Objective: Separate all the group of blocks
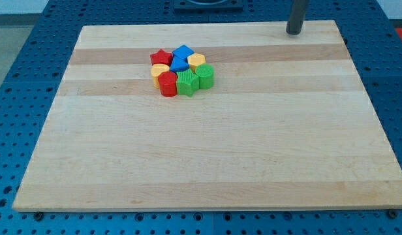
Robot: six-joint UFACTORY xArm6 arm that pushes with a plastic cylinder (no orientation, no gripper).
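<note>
A tight cluster of several blocks sits on the wooden board (207,156), left of centre near the view's top. It holds a red star (160,57), a blue block (183,51), a second blue block (179,63), a yellow block (196,61), a yellow block (159,70), a red cylinder (168,84), a green star-like block (187,83) and a green block (205,76). All touch their neighbours. My tip (293,31) rests at the board's top edge, far to the right of the cluster, touching no block.
The board lies on a blue perforated table (18,78) that surrounds it on all sides. A dark object (207,5) shows at the view's top edge.
</note>
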